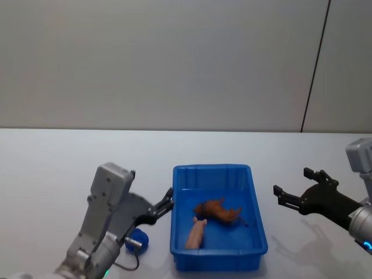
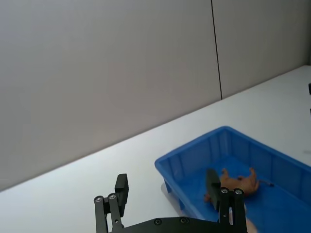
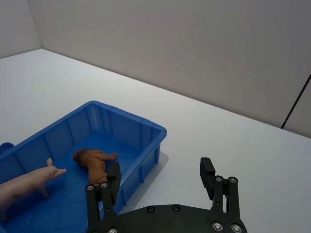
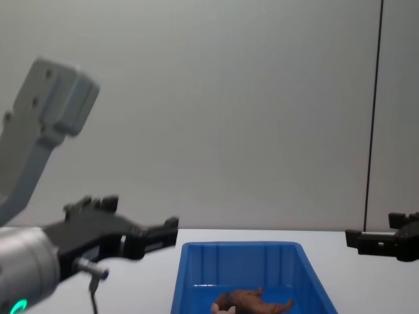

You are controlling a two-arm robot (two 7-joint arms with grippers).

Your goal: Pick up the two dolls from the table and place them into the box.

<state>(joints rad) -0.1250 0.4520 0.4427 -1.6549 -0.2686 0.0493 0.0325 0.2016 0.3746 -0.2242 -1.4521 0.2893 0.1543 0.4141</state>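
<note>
Both dolls lie in the box (image 1: 212, 169), low centre of my head view: the reddish-brown doll (image 1: 218, 211) mid-floor, the pink doll (image 1: 196, 233) nearer me. The left gripper (image 1: 166, 204) and right gripper (image 1: 290, 185) are empty, fingers spread. The left one hangs just beside the box's rim; I judge a careless retreat could clip it and shove it across the counter (image 1: 70, 157).

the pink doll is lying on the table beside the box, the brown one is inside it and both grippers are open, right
No: the head view shows the pink doll inside the box too, beside the brown doll. The left gripper and right gripper are open, as you said.
</note>
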